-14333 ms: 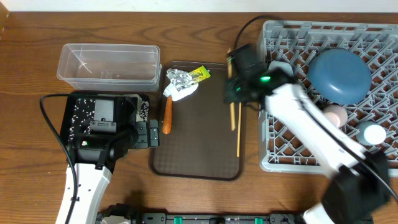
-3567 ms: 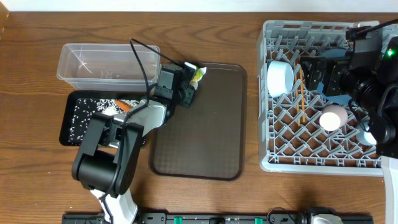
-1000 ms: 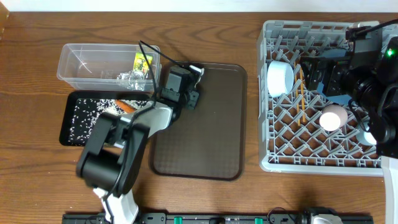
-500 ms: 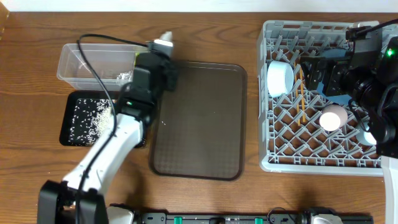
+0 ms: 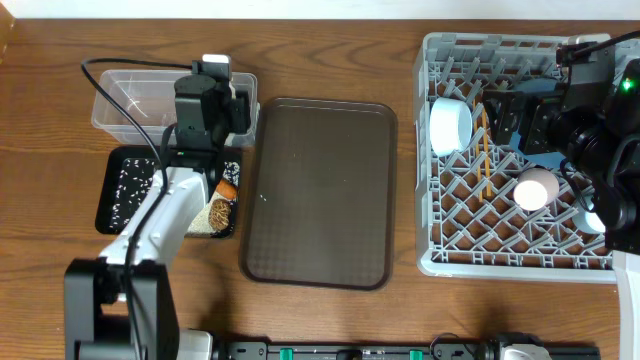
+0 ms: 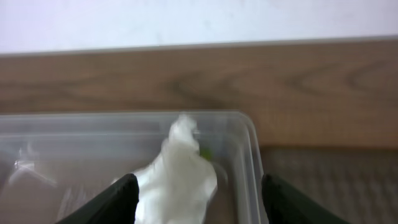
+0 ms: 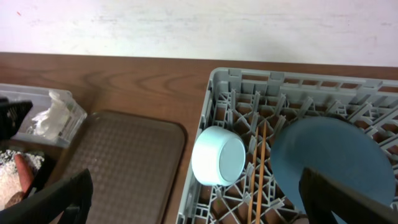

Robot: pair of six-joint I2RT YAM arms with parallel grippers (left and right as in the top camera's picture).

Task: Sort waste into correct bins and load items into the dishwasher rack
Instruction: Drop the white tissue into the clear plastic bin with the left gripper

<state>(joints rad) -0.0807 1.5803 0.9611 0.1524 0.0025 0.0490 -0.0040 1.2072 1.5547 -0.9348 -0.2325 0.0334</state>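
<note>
My left gripper [image 6: 199, 202] hangs open over the right end of the clear tub [image 6: 252, 155]. The white crumpled paper [image 6: 177, 177] sits loose between its fingers, inside the tub. From overhead the same gripper [image 5: 214, 78] is above the tub [image 5: 130, 105]. The black tray [image 5: 108, 205] holds rice [image 5: 130, 180], a carrot stick [image 5: 227, 189] and a brown lump [image 5: 217, 211]. My right gripper [image 7: 196, 180] is wide open above the grey rack [image 7: 214, 84]. In the rack are the white bowl [image 7: 217, 155], chopsticks [image 7: 258, 168], blue plate [image 7: 333, 165] and pink cup [image 5: 535, 188].
The flat brown serving tray [image 5: 320, 190] lies bare between the bins and the rack [image 5: 450, 255]. My right arm [image 5: 600, 95] covers the rack's far right corner. A black cable [image 5: 120, 70] loops over the tub's left part.
My left gripper has swung left from the brown tray's corner to above the clear tub. It has opened, and the white paper now sits free in the tub. The right arm has risen and its gripper has opened.
</note>
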